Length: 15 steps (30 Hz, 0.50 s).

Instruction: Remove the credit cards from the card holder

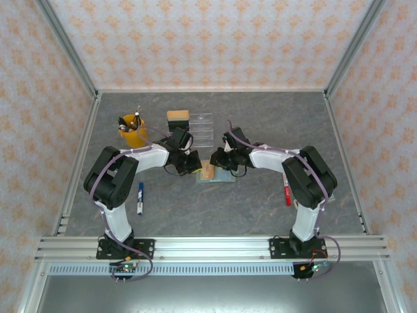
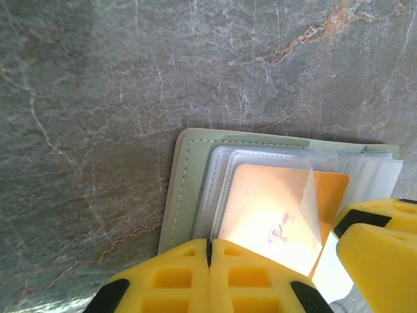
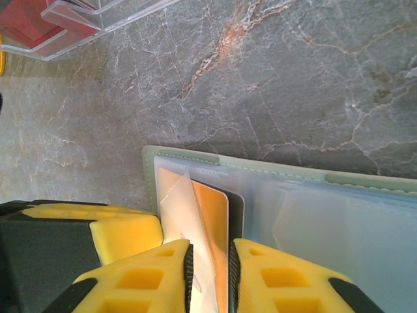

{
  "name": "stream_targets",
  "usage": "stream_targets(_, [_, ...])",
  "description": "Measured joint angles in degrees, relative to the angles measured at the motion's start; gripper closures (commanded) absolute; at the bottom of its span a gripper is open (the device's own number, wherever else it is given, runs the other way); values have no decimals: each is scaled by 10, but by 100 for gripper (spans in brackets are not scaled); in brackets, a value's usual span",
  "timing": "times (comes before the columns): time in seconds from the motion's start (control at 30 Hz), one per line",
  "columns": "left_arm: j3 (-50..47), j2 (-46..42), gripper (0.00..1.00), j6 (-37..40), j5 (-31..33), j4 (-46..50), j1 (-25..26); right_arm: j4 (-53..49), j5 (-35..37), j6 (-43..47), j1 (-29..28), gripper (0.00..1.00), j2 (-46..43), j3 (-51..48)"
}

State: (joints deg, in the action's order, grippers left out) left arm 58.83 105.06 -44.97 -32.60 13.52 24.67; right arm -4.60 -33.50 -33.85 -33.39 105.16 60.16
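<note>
1. Card holder (image 2: 184, 182) lies open on the table (image 2: 98, 98), just ahead of the left gripper (image 2: 209, 254), whose jaws are together.
2. Right gripper (image 3: 210, 261) is open around the tan-orange card (image 3: 215, 208), which is partly in its sleeve.
3. Judged: extraction barely begun; the dark card (image 3: 236, 218) behind remains.

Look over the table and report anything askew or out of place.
In the open card holder, the clear sleeve film is lifted askew over the tan-orange card, which the right pincer is open around. A blue marker and a red marker lie loose on the table.
</note>
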Motion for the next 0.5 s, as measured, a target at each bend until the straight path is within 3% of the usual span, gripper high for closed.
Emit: stream_targets(0.5, [0, 0, 98, 0, 0, -1, 0, 3, -11, 0, 1, 77, 15, 0])
